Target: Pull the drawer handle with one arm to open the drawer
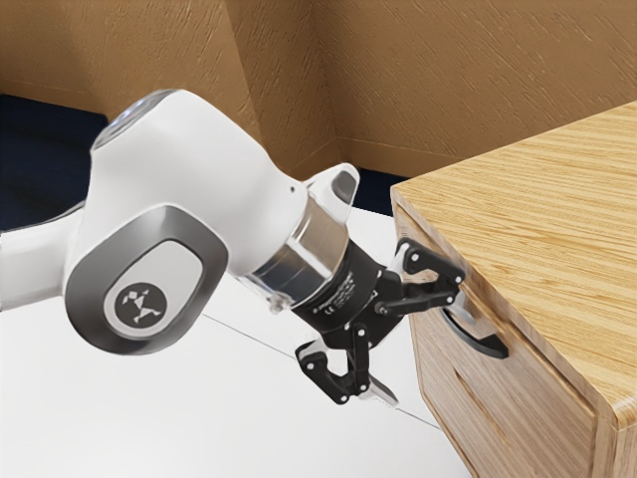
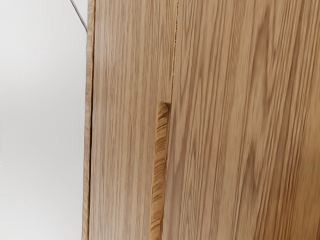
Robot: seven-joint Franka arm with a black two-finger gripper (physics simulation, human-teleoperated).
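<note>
Spread wide and gripping nothing, my hand (image 1: 418, 347) hangs right at the front of the wooden cabinet (image 1: 537, 189), close to its near upper corner. In the exterior view my upper finger (image 1: 433, 267) reaches just over the end of the dark handle (image 1: 478, 335) that lies nearer the corner; whether it touches, I cannot tell. My lower finger (image 1: 343, 378) stands well apart from it, out over the white desk (image 1: 149, 418). The handle runs along the drawer (image 1: 528, 383) just under the cabinet's overhanging top edge, and the drawer front looks flush with the cabinet's face. My arm (image 1: 189, 229) comes in from the exterior view's left. Behind and below my hand lies bare white desk, open back toward the brown wall (image 1: 448, 70).

In the wrist view the wood-grained cabinet front (image 2: 240, 125) is close before my hand. A thin seam (image 2: 175, 50) runs across it, and a narrow rounded strip (image 2: 159, 170) stands proud beside that seam's line; I cannot tell if this is the handle. Past the front's outer edge (image 2: 89, 125), white desk (image 2: 40, 125) lies open.
</note>
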